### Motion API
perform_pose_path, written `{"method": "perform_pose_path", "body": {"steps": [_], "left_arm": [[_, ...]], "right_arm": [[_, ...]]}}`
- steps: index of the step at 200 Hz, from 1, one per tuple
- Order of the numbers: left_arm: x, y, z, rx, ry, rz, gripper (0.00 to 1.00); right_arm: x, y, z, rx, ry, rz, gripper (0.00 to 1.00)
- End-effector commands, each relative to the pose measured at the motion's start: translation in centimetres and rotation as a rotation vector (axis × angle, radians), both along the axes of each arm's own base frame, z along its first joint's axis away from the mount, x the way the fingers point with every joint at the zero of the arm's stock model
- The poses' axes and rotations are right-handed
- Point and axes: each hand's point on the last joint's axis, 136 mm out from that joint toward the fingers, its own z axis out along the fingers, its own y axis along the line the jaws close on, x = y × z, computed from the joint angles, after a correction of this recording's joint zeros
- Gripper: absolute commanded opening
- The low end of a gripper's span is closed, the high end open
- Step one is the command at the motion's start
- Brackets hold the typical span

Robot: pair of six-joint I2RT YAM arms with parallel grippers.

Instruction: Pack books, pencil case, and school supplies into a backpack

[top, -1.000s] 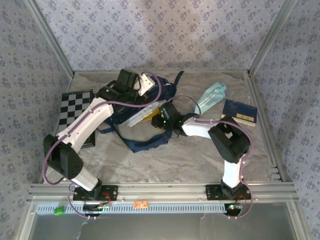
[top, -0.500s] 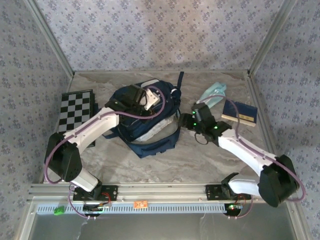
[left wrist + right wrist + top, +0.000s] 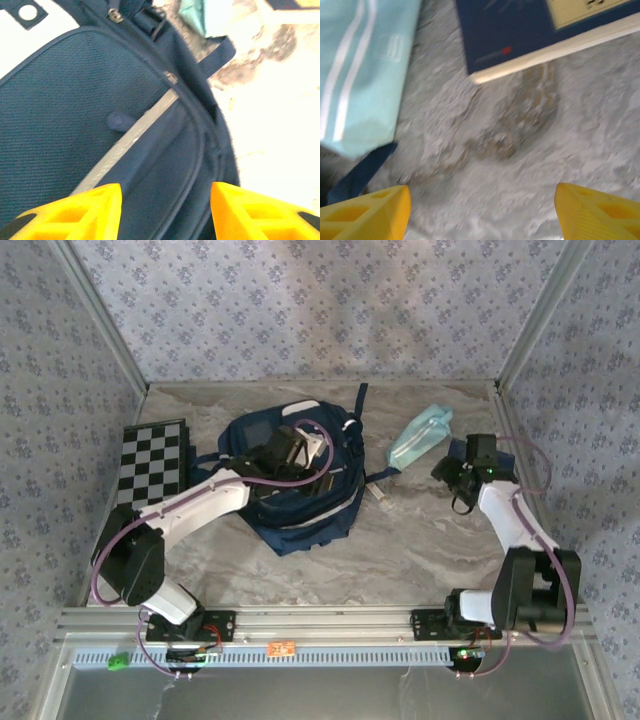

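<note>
The left arm (image 3: 190, 505) rises from its base at the table's (image 3: 420, 550) near edge. Its dark elbow is folded out toward the left edge, and its white forearm slants inward and away to about the table's middle. The left gripper (image 3: 165, 210) points down, its two yellow fingers (image 3: 75, 210) spread apart with nothing between them.

The right arm (image 3: 510, 520) is bolted at the near edge on the right. Its dark elbow is folded out toward the right edge, and its white forearm reaches toward the far right corner. The right gripper (image 3: 482, 220) faces the tabletop, its yellow fingers (image 3: 600, 212) set wide apart and empty.
</note>
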Motion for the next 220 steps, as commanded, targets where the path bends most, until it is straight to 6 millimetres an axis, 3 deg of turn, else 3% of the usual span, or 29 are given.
{"method": "perform_pose_path", "body": {"steps": [1, 30, 57, 79, 105, 157, 220], "left_arm": [[0.1, -2.2, 3.3, -0.186, -0.005, 0.071, 0.50], [0.3, -3.8, 3.7, -0.264, 0.037, 0.108, 0.50], [0.6, -5.2, 4.0, -0.307, 0.050, 0.111, 0.50], [1.1, -5.8, 4.0, -0.312, 0.062, 0.117, 0.50], [1.4, -6.1, 3.5, -0.306, 0.068, 0.125, 0.50], [2.0, -6.5, 2.2, -0.284, 0.085, 0.132, 0.50], [2.0, -6.7, 1.1, -0.274, 0.109, 0.141, 0.50]], "right_arm": [[2.5, -2.1, 0.8, -0.030, -0.019, -0.003, 0.78], [5.6, -4.5, 0.3, -0.071, 0.024, -0.043, 0.78], [9.2, -5.3, -0.4, -0.076, 0.063, -0.024, 0.78], [11.2, -5.7, -2.0, -0.115, 0.156, 0.011, 0.77], [11.5, -5.9, -4.0, -0.129, 0.287, 0.051, 0.76], [12.2, -5.6, -6.7, -0.095, 0.362, 0.098, 0.71], [9.1, -4.9, -8.4, -0.129, 0.477, 0.102, 0.57]]}}
